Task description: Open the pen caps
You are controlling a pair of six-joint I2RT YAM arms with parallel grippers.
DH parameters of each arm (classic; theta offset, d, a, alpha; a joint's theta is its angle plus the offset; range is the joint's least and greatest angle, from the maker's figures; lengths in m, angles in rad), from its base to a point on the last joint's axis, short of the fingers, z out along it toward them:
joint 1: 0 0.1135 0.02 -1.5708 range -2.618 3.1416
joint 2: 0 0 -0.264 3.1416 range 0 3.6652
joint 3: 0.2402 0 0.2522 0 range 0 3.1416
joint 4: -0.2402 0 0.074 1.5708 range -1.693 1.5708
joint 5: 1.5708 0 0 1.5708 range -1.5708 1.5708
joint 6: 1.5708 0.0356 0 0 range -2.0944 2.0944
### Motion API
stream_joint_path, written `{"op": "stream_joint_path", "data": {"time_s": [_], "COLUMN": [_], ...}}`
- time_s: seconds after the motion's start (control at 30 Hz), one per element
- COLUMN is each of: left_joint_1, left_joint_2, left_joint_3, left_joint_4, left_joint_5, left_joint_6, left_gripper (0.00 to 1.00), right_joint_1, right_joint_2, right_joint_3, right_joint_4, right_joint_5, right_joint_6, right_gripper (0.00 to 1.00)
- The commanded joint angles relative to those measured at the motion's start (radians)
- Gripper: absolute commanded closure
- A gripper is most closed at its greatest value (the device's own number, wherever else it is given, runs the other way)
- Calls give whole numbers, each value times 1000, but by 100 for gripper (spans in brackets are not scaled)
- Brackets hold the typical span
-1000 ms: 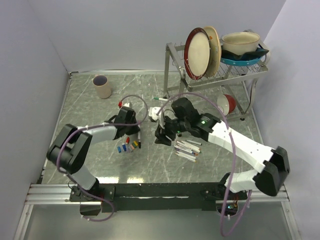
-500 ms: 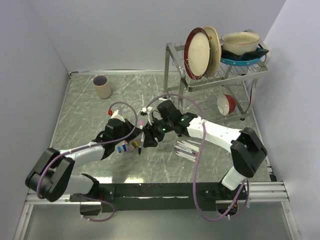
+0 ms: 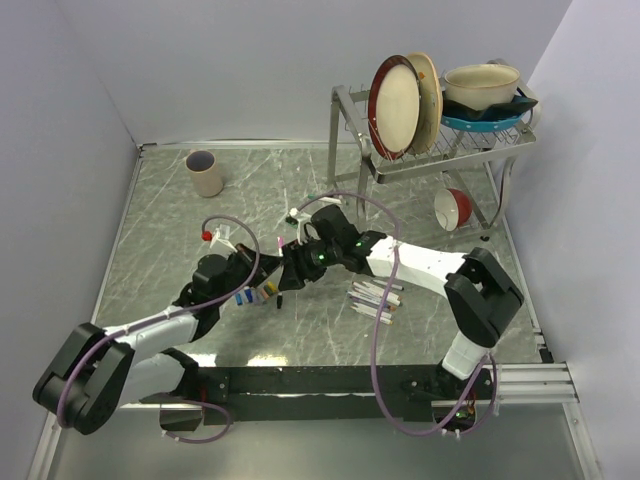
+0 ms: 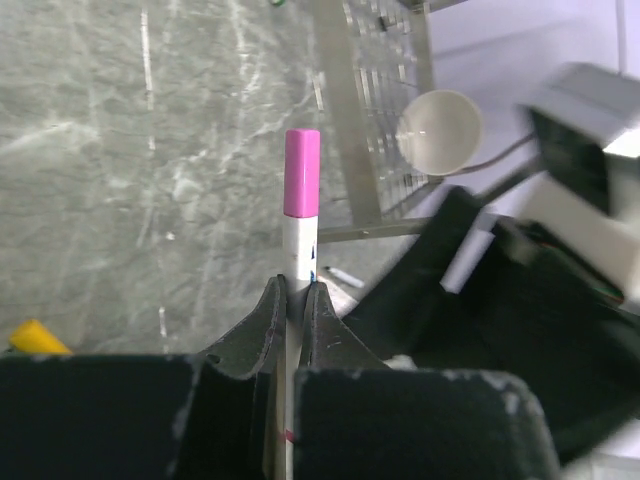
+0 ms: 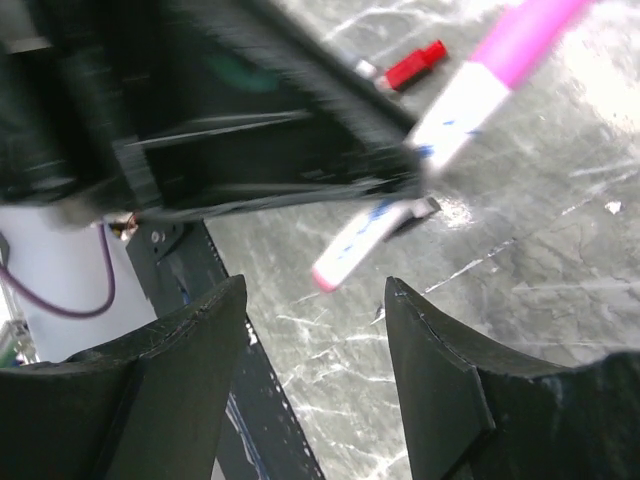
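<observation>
Left pincer [image 4: 293, 292] retreated, clamping pen [image 4: 298, 240], pink cap [image 4: 301, 172] on, right pincer [image 5: 315, 292] spread

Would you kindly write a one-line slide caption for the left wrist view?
Left gripper grips a white pen by its barrel, pink cap on, with the right arm close beside.

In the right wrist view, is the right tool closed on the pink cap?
No, the right tool is open, and the pink cap on the pen lies beyond its fingers at the upper right, not between them.
</observation>
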Motion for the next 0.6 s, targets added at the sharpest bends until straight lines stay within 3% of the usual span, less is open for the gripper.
{"op": "stream_joint_path", "data": {"time_s": [0.0, 0.57], "left_joint_1": [-12, -66], "left_joint_2": [-52, -112], "left_joint_3": [-23, -47], "left_joint_4": [108, 98], "left_joint_5": [22, 5], "left_joint_6": [-37, -47], "left_gripper": [99, 99], "right_joint_1": [-10, -64], "right_joint_2": [30, 26], "right_joint_3": [41, 35], "right_joint_4": [35, 75], "right_joint_5": [46, -34], "right_joint_6": [59, 64], "right_gripper": [35, 65]}}
